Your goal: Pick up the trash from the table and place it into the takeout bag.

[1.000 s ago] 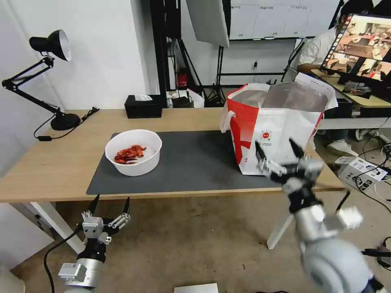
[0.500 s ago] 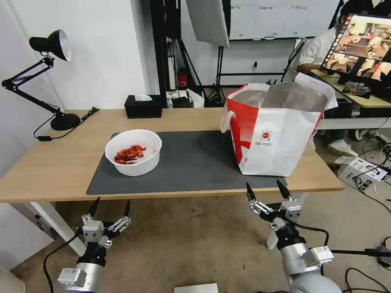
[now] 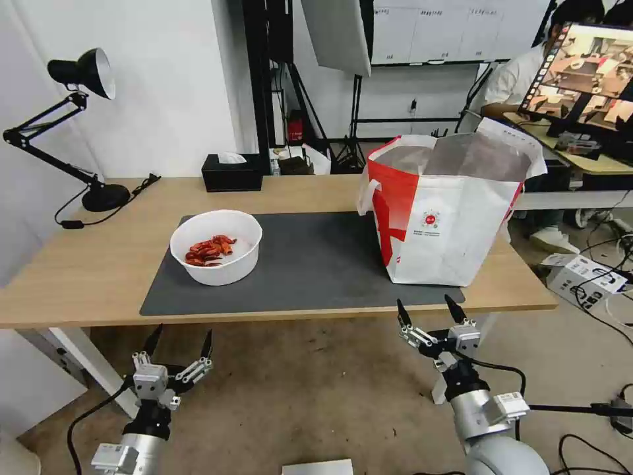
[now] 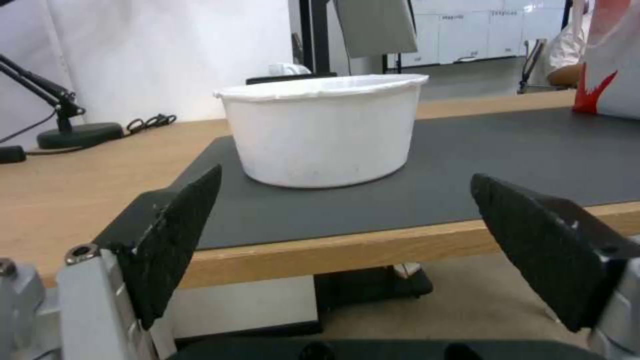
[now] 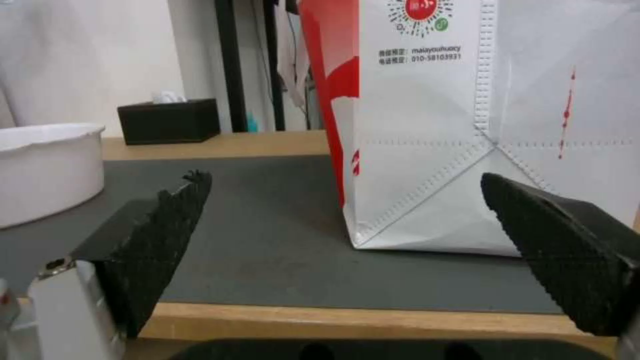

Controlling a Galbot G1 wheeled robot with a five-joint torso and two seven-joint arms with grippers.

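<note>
The trash here is a white round bowl point(image 3: 216, 247) of red shells, standing on the left part of the dark mat on the table point(image 3: 86, 264). It appears side-on in the left wrist view point(image 4: 321, 130) and at an edge of the right wrist view point(image 5: 43, 172). The takeout bag point(image 3: 448, 211), white and red with foil lining, stands open at the table's right end and close up in the right wrist view point(image 5: 493, 125). My left gripper point(image 3: 179, 336) hangs open below the table's front edge, under the bowl. My right gripper point(image 3: 427, 310) hangs open below the front edge, under the bag.
A black desk lamp point(image 3: 86, 132) stands at the table's far left and a black tissue box point(image 3: 232, 171) at the back edge. Boxes and cables lie on the floor point(image 3: 587, 277) to the right. A person sits at a desk behind the bag.
My right gripper has dropped from in front of the bag's face to below the table's front edge, staying open. My left gripper has sunk slightly. Bowl and bag have not moved.
</note>
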